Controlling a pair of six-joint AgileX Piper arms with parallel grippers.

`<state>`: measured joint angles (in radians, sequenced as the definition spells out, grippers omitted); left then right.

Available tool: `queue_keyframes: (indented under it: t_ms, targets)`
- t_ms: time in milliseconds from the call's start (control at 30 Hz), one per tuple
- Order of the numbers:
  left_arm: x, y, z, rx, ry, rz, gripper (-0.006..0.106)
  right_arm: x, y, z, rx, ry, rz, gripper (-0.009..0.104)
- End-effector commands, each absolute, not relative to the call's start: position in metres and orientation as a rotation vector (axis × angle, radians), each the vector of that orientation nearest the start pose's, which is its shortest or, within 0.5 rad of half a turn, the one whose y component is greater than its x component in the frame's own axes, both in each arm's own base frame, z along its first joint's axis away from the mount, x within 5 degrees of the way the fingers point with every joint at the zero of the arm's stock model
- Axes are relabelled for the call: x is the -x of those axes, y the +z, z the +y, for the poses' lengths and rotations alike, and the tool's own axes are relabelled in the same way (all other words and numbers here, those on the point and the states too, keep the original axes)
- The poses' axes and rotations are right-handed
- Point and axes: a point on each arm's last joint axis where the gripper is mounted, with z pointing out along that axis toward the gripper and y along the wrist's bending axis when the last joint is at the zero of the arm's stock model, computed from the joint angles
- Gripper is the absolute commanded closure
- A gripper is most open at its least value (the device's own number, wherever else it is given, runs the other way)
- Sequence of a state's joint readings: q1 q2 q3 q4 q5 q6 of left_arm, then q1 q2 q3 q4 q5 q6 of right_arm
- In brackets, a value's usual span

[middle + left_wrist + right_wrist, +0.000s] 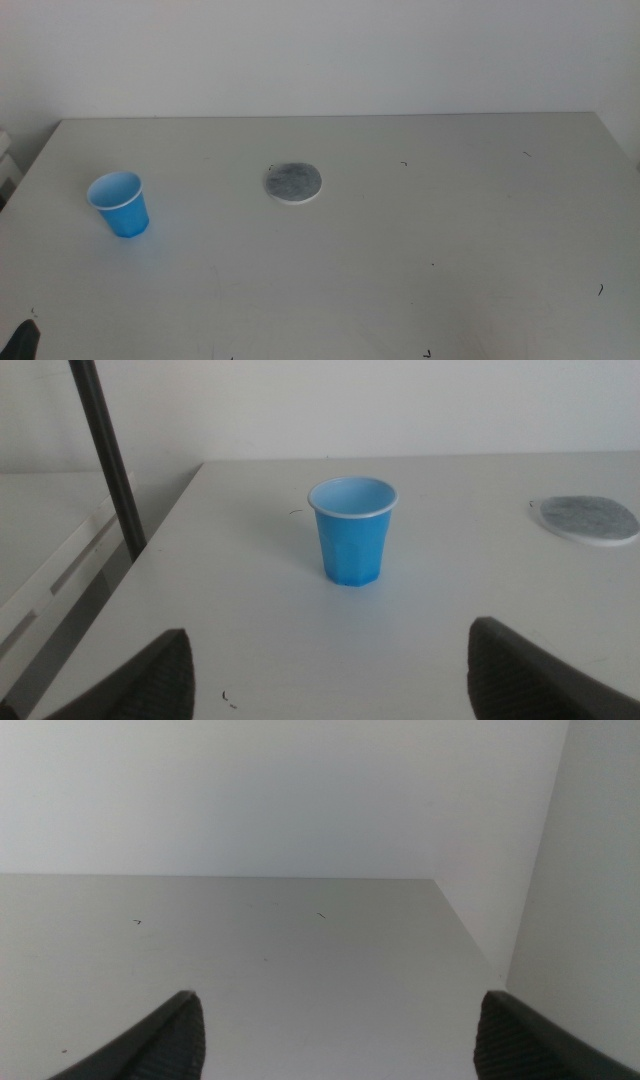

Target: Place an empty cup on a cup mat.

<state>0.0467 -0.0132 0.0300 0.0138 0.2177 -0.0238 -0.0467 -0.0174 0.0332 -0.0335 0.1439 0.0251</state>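
The blue cup (119, 204) stands upright and empty at the left of the table; it also shows in the left wrist view (351, 531). The round grey cup mat (292, 182) with a white edge lies flat near the table's middle, apart from the cup, and shows at the edge of the left wrist view (588, 520). My left gripper (330, 680) is open, short of the cup, with only a dark tip (25, 340) showing at the bottom left of the middle view. My right gripper (335, 1040) is open and empty over the bare table, out of the middle view.
The grey table (450, 230) has a far edge against a white wall. A dark upright pole (108, 455) stands beyond the table's left edge. A white wall (590, 870) runs along the table's right side.
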Motion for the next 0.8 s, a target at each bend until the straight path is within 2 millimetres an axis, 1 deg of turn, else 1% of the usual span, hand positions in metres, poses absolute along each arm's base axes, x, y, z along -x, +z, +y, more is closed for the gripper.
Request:
queue_keyframes:
  t_ms: [0, 100, 200, 400, 567, 767]
  targets:
    - [-0.054, 0.206, 0.002, 0.066, 0.002, 1.603, -0.005, -0.054, 0.202, -0.003, -0.017, -0.058, 1.535, 0.001]
    - [-0.052, 0.229, 0.002, 0.087, -0.017, 1.602, -0.005, -0.054, 0.202, -0.003, -0.017, -0.058, 1.535, 0.001]
    - [-0.053, 0.252, 0.003, 0.109, -0.032, 1.646, -0.005, -0.054, 0.202, -0.003, -0.017, -0.058, 1.535, 0.001]
    - [-0.067, 0.302, 0.003, 0.137, -0.046, 1.749, -0.005, -0.054, 0.202, -0.003, -0.017, -0.058, 1.535, 0.001]
    - [-0.091, 0.346, 0.004, 0.147, -0.049, 1.805, -0.005, -0.054, 0.202, -0.003, -0.017, -0.058, 1.535, 0.001]
    - [-0.132, 0.392, 0.006, 0.163, -0.061, 1.858, -0.005, -0.054, 0.202, -0.003, -0.017, -0.058, 1.535, 0.001]
